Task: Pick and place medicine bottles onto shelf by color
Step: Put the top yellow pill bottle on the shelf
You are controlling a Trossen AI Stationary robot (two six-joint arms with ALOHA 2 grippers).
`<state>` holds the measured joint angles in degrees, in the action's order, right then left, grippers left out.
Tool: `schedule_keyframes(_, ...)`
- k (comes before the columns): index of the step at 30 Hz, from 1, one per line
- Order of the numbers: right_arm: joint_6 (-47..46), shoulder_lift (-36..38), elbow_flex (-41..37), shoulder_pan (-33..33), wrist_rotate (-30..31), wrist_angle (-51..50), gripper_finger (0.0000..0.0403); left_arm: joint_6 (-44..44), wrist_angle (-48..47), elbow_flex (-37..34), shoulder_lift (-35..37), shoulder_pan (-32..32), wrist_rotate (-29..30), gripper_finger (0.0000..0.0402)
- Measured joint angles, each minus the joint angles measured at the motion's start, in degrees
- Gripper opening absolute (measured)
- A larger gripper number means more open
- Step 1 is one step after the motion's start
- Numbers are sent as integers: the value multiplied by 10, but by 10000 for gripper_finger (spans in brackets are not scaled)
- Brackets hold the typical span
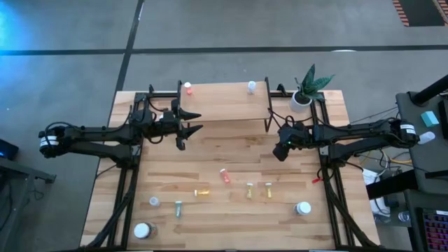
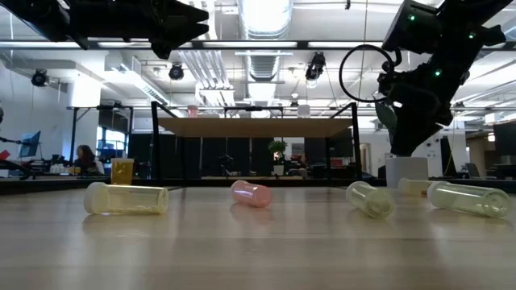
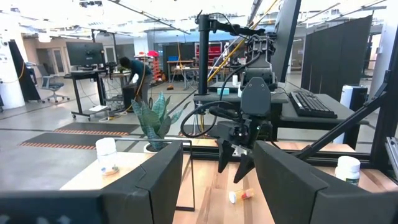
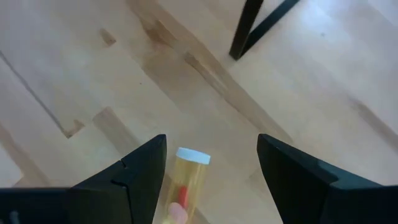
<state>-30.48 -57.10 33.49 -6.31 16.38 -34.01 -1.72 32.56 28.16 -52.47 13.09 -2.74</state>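
Note:
The shelf point(image 1: 227, 103) stands at the table's far middle. An orange bottle point(image 1: 187, 87) stands on its left end and a clear white-capped one point(image 1: 251, 86) on its right end. My right gripper point(image 4: 211, 144) hangs open, slanting down, over a yellow white-capped bottle point(image 4: 189, 174) that lies on its side on the table point(image 3: 239, 196). The fingers stand above it, apart from it. My left gripper point(image 1: 198, 121) waits open and level at the shelf's near left corner. More medicine bottles lie toward the near edge, among them a red one point(image 1: 225, 176) and a yellow one point(image 1: 202, 191).
A potted plant point(image 1: 304, 91) stands at the shelf's right end. The shelf's black leg point(image 4: 249, 25) is just beyond the right gripper. White-capped bottles point(image 1: 303, 208) point(image 1: 143, 229) stand near the front edge. Black frame rails point(image 1: 129, 189) run along both table sides.

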Motion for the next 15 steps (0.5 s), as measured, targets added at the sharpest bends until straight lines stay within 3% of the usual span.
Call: schedule_keyframes(15, -48, 0, -41, 0, -18, 3, 240, 0, 0, 0, 0, 0, 0, 182)
